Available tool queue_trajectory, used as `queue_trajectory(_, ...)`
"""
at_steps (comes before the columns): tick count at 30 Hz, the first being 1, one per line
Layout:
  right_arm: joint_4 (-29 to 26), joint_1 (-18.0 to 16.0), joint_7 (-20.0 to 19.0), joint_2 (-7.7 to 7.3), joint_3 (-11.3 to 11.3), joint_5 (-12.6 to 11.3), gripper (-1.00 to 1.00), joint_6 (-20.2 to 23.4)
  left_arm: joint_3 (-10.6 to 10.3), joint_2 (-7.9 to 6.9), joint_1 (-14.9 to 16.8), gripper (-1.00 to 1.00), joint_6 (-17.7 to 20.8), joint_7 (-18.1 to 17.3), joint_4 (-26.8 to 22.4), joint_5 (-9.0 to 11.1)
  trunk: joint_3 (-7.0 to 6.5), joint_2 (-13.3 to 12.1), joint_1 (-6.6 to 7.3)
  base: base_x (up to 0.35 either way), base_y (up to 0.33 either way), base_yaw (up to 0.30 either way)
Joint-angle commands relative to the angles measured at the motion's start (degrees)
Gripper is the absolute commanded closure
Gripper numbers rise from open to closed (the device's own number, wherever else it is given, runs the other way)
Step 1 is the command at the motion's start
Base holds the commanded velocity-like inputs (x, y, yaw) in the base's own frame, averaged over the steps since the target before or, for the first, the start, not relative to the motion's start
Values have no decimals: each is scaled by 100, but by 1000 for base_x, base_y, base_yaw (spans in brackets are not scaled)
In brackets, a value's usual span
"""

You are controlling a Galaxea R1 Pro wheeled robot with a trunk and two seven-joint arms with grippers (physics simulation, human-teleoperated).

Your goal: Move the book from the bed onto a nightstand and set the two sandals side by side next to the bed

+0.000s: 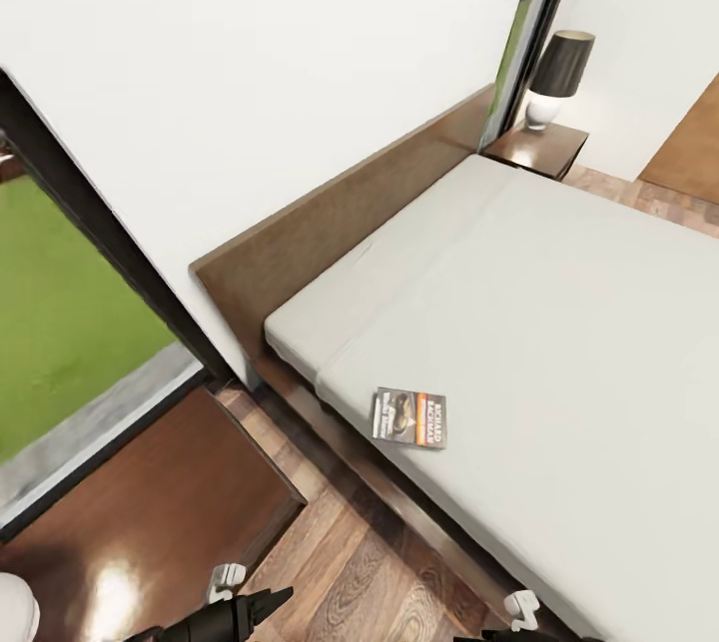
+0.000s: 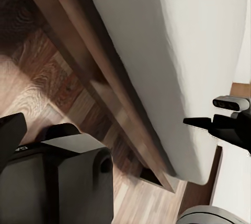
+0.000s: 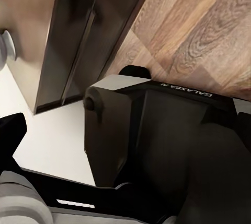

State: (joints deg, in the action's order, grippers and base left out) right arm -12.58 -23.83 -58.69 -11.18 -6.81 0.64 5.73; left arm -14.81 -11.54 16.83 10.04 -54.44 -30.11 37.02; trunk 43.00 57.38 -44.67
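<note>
The book (image 1: pixel 409 417), dark grey with an orange band, lies flat on the pale mattress of the bed (image 1: pixel 559 303), close to the mattress's near edge. A near nightstand (image 1: pixel 150 522) with a glossy brown top stands at the lower left, beside the headboard (image 1: pixel 340 213). A second nightstand (image 1: pixel 544 148) stands at the bed's far side. My left gripper (image 1: pixel 262 602) pokes in low over the wood floor, short of the bed; its jaws are unclear. My right gripper (image 1: pixel 514 634) barely shows at the bottom edge. The sandals are out of view.
A black-shaded lamp (image 1: pixel 557 73) sits on the far nightstand. A tall dark-framed window (image 1: pixel 70 322) with grass behind it runs along the left. A white rounded object (image 1: pixel 15 610) rests on the near nightstand. Plank floor (image 1: pixel 359 572) lies between the nightstand and the bed frame (image 2: pixel 104 78).
</note>
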Motion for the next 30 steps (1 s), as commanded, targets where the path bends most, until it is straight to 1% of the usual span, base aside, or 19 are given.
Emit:
queue_trajectory(1, -7, 1, -29, 1, -37, 7, -100, 59, -31, -6, 5, -100, 59, -8, -1, 60, 4, 3, 0, 0, 0, 288)
queue_trajectory(10, -5, 1, -29, 1, -34, 7, -100, 59, -31, -6, 5, -100, 59, -6, 3, 60, 4, 3, 0, 0, 0, 287)
queue_trajectory(14, -7, 1, -29, 3, -32, 7, -100, 59, -29, -6, 5, -100, 59, -9, 1, 60, 4, 3, 0, 0, 0, 181)
queue_trajectory(30, 2, 1, -11, 12, -31, 11, -100, 59, -31, -6, 5, -100, 59, -6, 3, 60, 4, 3, 0, 0, 0, 11)
